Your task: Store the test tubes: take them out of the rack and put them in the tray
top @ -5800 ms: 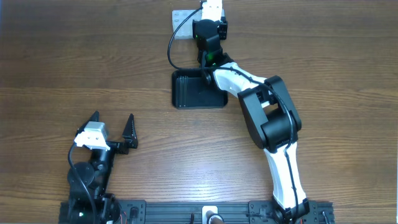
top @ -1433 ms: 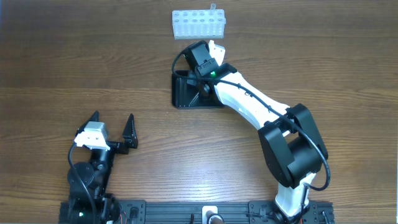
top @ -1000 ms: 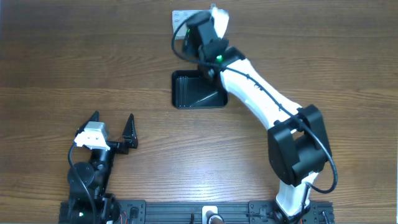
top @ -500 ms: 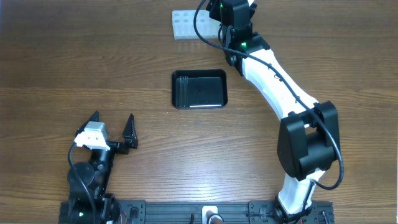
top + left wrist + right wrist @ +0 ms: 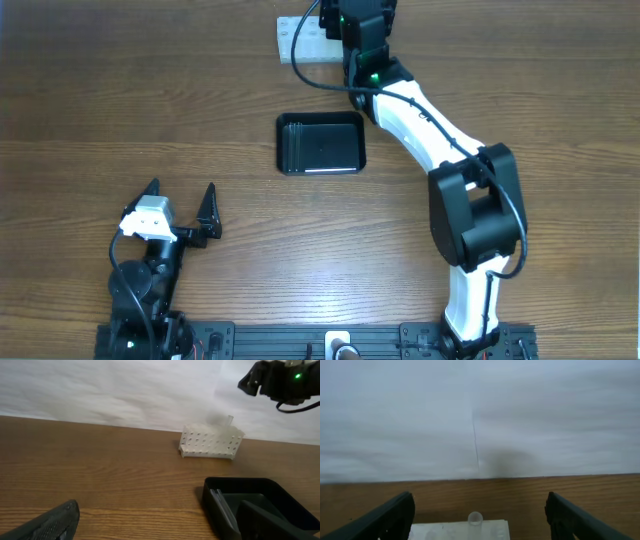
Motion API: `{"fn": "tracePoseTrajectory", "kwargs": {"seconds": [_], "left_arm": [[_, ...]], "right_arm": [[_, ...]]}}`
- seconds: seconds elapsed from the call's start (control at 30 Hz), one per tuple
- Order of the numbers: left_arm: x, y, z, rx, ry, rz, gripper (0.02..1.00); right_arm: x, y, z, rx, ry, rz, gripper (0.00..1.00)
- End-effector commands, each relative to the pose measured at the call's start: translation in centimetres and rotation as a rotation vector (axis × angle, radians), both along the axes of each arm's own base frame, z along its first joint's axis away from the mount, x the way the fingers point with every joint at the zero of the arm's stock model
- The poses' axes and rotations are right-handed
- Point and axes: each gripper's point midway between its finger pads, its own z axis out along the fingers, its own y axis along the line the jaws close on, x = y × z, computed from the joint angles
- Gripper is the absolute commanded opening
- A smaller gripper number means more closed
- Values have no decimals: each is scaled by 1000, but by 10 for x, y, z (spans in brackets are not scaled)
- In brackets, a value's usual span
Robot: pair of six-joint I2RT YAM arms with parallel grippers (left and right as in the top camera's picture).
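Note:
The white test tube rack (image 5: 299,37) stands at the table's far edge; in the left wrist view the rack (image 5: 210,442) has one clear tube (image 5: 230,420) standing up at its right end. The black tray (image 5: 320,143) lies nearer, with clear tubes (image 5: 220,504) lying along one side. My right gripper (image 5: 357,18) hangs open above the rack's right end. In its own view the tube's round top (image 5: 475,518) sits between and below its spread fingers (image 5: 392,516). My left gripper (image 5: 182,192) stands open and empty at the near left, far from both.
A pale wall (image 5: 480,415) rises just behind the rack. The right arm's white links (image 5: 420,110) pass beside the tray's right edge. Bare wooden table (image 5: 120,90) stretches left of the tray and the rack.
The right arm has left the tray, swung up to the rack and now hangs over its right end, open. The left arm has not moved.

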Motion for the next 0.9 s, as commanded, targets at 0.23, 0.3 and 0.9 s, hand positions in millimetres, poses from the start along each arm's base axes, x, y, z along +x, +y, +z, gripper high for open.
{"fn": "tracePoseTrajectory", "kwargs": {"seconds": [0.23, 0.3, 0.9], "left_arm": [[0, -1, -1, 14, -2, -6, 998], [0, -1, -1, 14, -2, -6, 998], [0, -1, -1, 14, -2, -6, 998]], "right_arm": [[13, 7, -26, -65, -22, 11, 860], [15, 8, -31, -66, -27, 11, 794], [27, 9, -60, -55, -70, -13, 700]]}}
